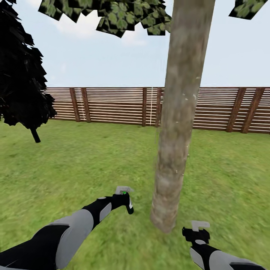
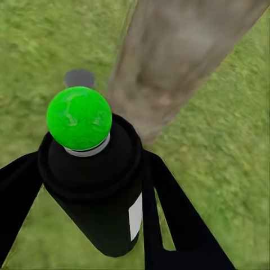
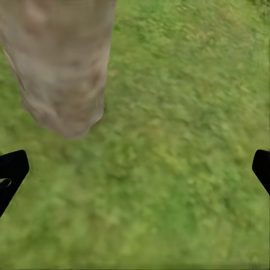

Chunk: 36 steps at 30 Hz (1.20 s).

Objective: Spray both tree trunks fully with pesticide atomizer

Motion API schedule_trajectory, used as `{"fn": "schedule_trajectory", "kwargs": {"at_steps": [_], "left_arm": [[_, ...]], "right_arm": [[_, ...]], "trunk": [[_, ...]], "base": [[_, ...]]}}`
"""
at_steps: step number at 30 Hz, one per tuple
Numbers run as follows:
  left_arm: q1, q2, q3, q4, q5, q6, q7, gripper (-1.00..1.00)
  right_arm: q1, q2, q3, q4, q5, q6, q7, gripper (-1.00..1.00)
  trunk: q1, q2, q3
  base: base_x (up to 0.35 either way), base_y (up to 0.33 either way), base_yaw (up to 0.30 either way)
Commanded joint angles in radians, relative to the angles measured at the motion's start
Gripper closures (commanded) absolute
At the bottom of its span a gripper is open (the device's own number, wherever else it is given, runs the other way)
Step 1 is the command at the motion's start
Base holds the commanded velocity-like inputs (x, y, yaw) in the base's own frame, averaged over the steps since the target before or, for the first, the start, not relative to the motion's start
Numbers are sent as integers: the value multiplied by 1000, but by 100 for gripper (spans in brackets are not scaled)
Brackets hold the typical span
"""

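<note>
— Where was the dark spray bottle with the green-dotted pale trigger head [image 2: 93, 174]?

— Low centre-left of the head view, clamped between the fingers of the left gripper [image 1: 125, 200], its nozzle end facing the straight grey-brown mottled tree trunk [image 1: 179, 123] just beside it. A few white flecks dotted the bark.

— And the other arm?

— The right gripper [image 3: 135, 169], lower right, held nothing, its fingers spread wide over the green lawn [image 1: 75, 161] by the trunk's base.

— What would good spraying take?

— Probably keeping the nozzle square to the bark and sweeping base to top, then circling for the far side, facing the brown slat fence [image 1: 112, 105].
</note>
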Motion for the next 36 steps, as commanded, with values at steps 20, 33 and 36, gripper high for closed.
{"fn": "schedule_trajectory", "kwargs": {"at_steps": [20,33,36], "left_arm": [[0,0,6,0,-29,3,-3,100],[0,0,6,0,-29,2,-4,100],[0,0,6,0,-28,2,-4,100]], "right_arm": [[-1,11,-2,5,4,-8,-4,-100],[0,12,-2,5,4,-8,-4,-100],[1,12,-2,5,4,-8,-4,-100]], "trunk": [[4,-1,-1],[4,-1,-1],[4,-1,-1]], "base": [[82,258,-277],[0,0,-300],[0,0,-300]]}}
